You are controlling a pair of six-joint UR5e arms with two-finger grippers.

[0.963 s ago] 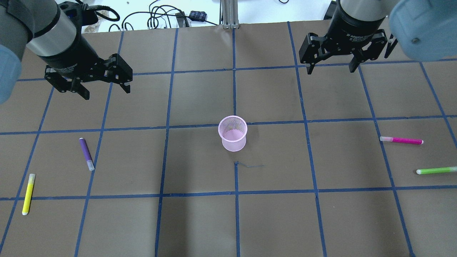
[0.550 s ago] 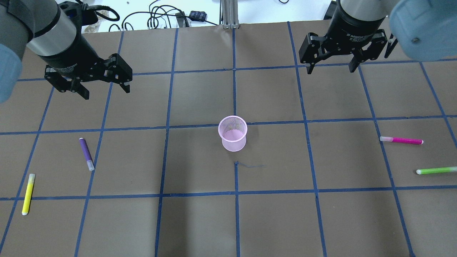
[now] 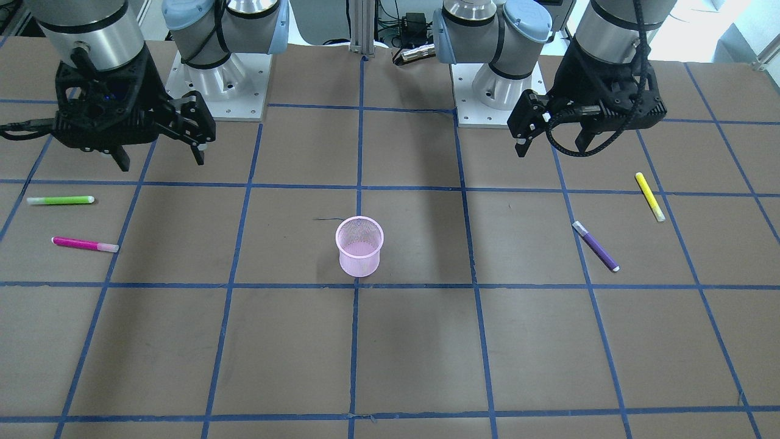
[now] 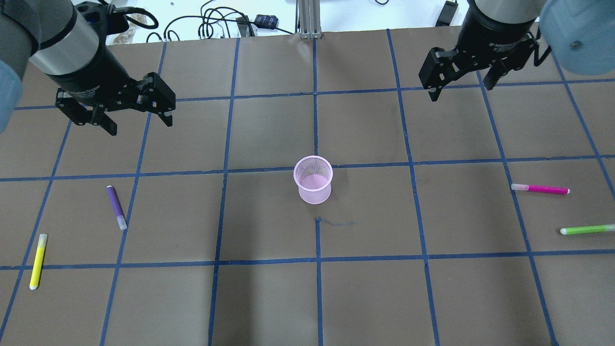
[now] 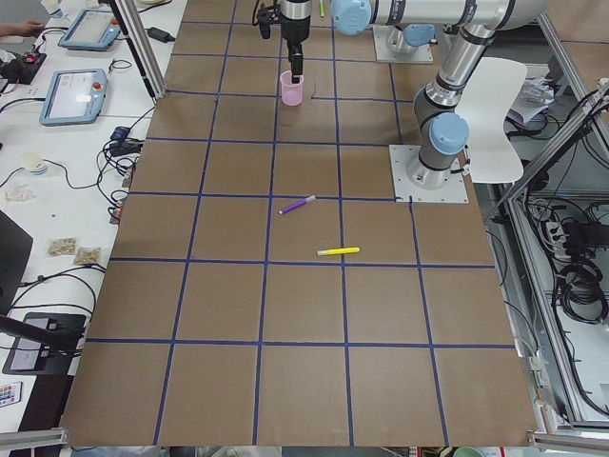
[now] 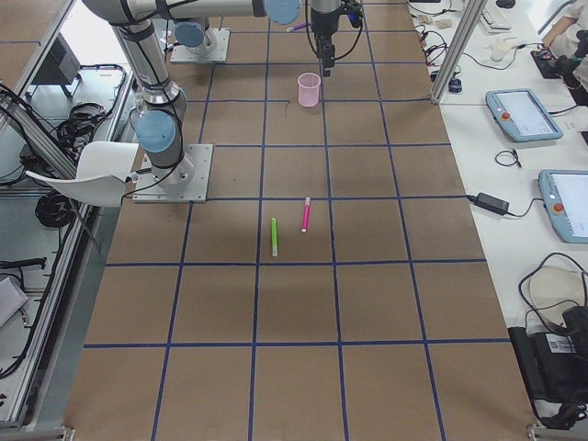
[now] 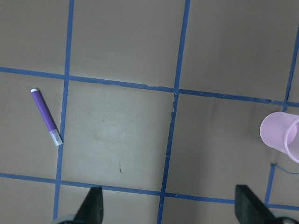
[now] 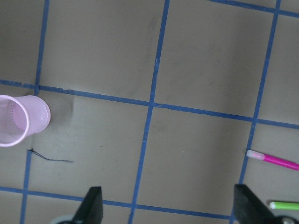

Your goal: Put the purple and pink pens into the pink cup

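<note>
The pink mesh cup (image 4: 313, 179) stands upright and empty at the table's middle; it also shows in the front view (image 3: 359, 246). The purple pen (image 4: 116, 207) lies flat on the left side, also in the left wrist view (image 7: 46, 116). The pink pen (image 4: 540, 189) lies flat on the right side, also in the right wrist view (image 8: 272, 159). My left gripper (image 4: 138, 117) is open and empty, high above the table, well behind the purple pen. My right gripper (image 4: 462, 85) is open and empty, high above the far right squares.
A yellow pen (image 4: 38, 261) lies near the left edge, in front of the purple pen. A green pen (image 4: 587, 229) lies near the right edge, in front of the pink pen. Cables (image 4: 211, 24) lie beyond the table's far edge. Blue tape lines grid the brown table.
My right gripper has moved to the right and slightly toward the far edge. My left gripper has shifted slightly. The pens and the cup have not moved.
</note>
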